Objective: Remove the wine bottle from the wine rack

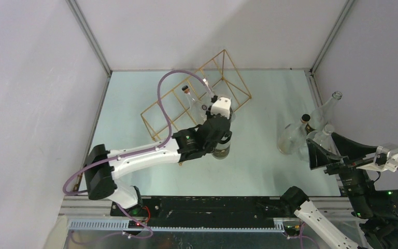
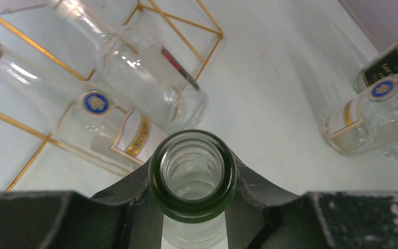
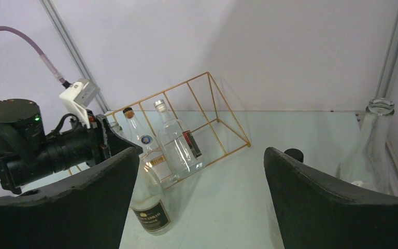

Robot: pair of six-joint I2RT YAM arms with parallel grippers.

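Near the middle of the table (image 1: 259, 171), just in front of the wine rack (image 3: 229, 108), the left gripper (image 1: 222, 137) is clenching the neck of the wine bottle (image 3: 151, 210), right under its green lip (image 2: 193, 176). The bottle is standing clear of the rack's wires. Whether its base is resting on the surface or hanging just above it, I cannot tell. Its long axis is running straight up and down, with the open mouth pointing upward into the wrist camera.

I am judging it as seemingly empty glass: stiff and fairly light, but smooth and breakable, so it is likely to slip or swing in a loose hold. The neck under the lip is looking like the safest place, because the lip is keeping the fingers from sliding off.

Two other bottles (image 3: 173, 140) are lying in the rack, necks slanting upward. Near the right edge, the right gripper (image 3: 201, 176) is hanging released, jaws wide, close to a group of standing bottles (image 1: 292, 137).
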